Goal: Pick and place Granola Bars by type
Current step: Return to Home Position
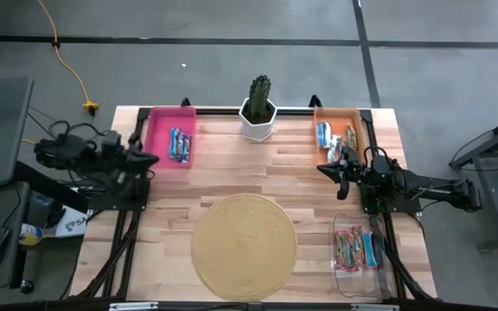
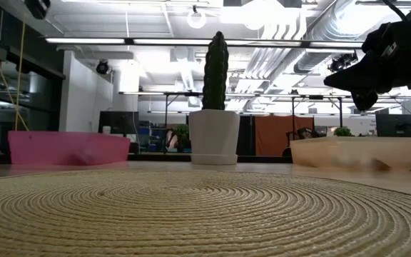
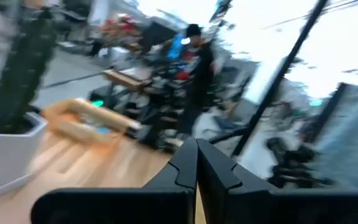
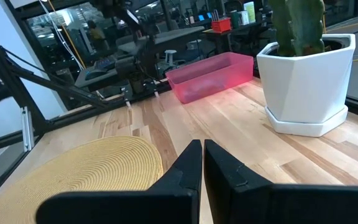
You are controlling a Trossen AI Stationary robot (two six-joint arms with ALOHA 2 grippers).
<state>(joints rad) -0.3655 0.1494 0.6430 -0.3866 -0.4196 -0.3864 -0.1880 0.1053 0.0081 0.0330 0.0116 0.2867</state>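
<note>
Granola bars lie in three containers. Blue-and-white bars (image 1: 178, 145) are in the pink bin (image 1: 157, 138). Blue and tan bars (image 1: 335, 136) are in the orange bin (image 1: 359, 128). Multicoloured and blue bars (image 1: 357, 248) fill the clear tray (image 1: 339, 281) at the near right. My left gripper (image 1: 151, 159) hovers by the pink bin's near left corner, shut and empty (image 3: 196, 167). My right gripper (image 1: 325, 169) is raised over the table just near of the orange bin, also shut and empty (image 4: 202, 163).
A round woven mat (image 1: 245, 244) covers the near middle of the table. A cactus in a white pot (image 1: 258, 114) stands at the far edge between the two bins. Bare wood (image 1: 258, 168) lies between the grippers. A person (image 3: 194, 53) is in the room beyond.
</note>
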